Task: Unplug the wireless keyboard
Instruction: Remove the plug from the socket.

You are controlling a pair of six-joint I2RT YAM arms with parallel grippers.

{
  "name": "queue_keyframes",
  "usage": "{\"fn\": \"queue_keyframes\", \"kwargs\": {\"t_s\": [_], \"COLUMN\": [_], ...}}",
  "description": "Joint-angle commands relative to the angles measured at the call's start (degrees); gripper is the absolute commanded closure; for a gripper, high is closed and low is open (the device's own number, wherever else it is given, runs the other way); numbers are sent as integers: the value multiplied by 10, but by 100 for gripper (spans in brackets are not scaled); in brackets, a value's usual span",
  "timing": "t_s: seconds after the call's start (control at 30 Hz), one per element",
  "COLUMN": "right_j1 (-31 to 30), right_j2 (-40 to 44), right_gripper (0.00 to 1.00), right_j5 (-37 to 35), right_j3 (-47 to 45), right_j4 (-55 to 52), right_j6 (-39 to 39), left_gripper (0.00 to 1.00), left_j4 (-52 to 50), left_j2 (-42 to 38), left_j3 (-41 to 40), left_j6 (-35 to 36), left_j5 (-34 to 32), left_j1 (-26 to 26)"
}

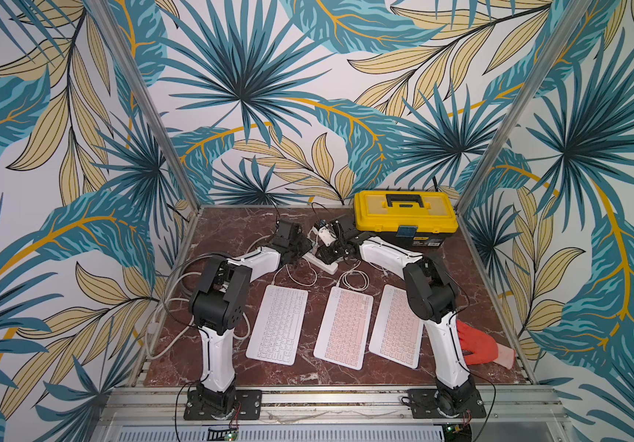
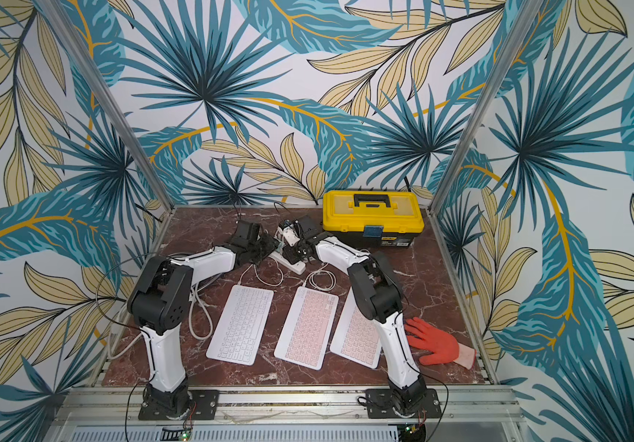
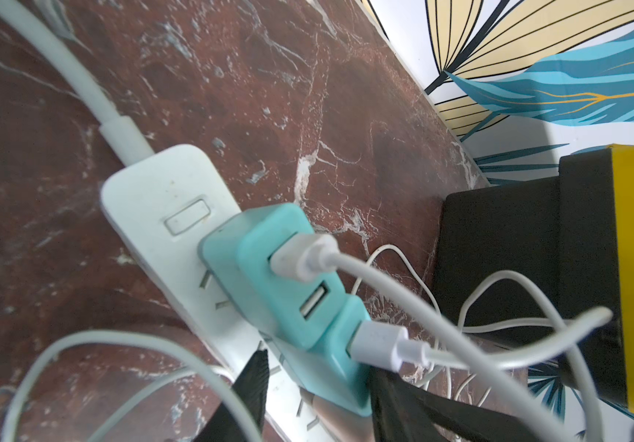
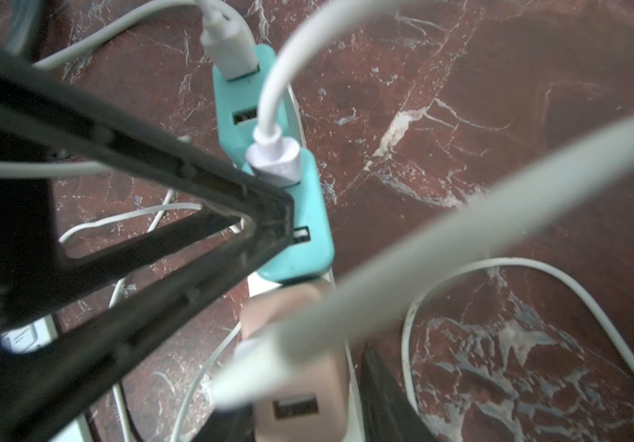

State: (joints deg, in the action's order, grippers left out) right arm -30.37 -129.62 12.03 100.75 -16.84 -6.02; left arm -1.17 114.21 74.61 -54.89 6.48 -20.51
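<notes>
**Room and surface.** The enclosure is lined with blue-and-cream palm-leaf wallpaper [image 1: 238, 95] and framed by slanting aluminium posts [image 1: 147, 107]. Its floor is a red-brown marble-patterned tabletop [image 1: 460, 268]. A yellow-lidded black plastic toolbox [image 1: 405, 216] stands in the far right corner.

**Both top views.** Three slim flat keyboards lie side by side on the near half of the table. They are a white keyboard [image 1: 277, 324], a middle pale-pink keyboard [image 1: 344, 327] and an outer pale-pink keyboard [image 1: 397, 325] partly under the right arm. An orange knitted work glove [image 2: 436, 344] lies flat near the right edge. Beyond the keyboards' far ends lies a white plastic power strip [image 1: 323, 263]. The left gripper [image 1: 300, 249] and right gripper [image 1: 328, 253] meet over it.

**Left wrist view only.**
- The strip's thick white lead [image 3: 78, 84] and its rectangular switch [image 3: 187, 216] show here.
- A first teal USB adapter [image 3: 269, 260] and a second teal USB adapter [image 3: 340, 344] are plugged in side by side.
- Each adapter holds a white USB plug [image 3: 300, 256], with thin white cables [image 3: 403, 300] trailing off.
- The left gripper's jaws are parted astride the second adapter, one fingertip over the strip's face.

**Right wrist view only.** A pale-pink USB adapter [image 4: 281, 306] sits next along the strip, its visible port unoccupied. The right gripper's jaws stand apart on either side of it. Blur leaves it unclear whether its fingers [image 4: 384, 390] touch the adapter.
</notes>
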Motion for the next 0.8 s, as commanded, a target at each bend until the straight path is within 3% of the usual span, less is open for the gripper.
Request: {"fn": "queue_keyframes", "kwargs": {"t_s": [0.0, 0.37, 0.77], "right_j1": [0, 1, -52], "right_j2": [-16, -4, 36], "right_gripper": [61, 73, 76], "right_j5": [10, 30, -161], "right_j3": [19, 5, -42], "right_j4": [-34, 7, 64], "right_j6": [6, 32, -113], "left_gripper": [55, 56, 56], "left_j4": [-64, -62, -64], "left_j2": [2, -1, 5], "left_j3": [-25, -48, -58], "left_j6": [10, 6, 2], "left_j5": [-2, 3, 5], "left_j1": [3, 3, 3]}}
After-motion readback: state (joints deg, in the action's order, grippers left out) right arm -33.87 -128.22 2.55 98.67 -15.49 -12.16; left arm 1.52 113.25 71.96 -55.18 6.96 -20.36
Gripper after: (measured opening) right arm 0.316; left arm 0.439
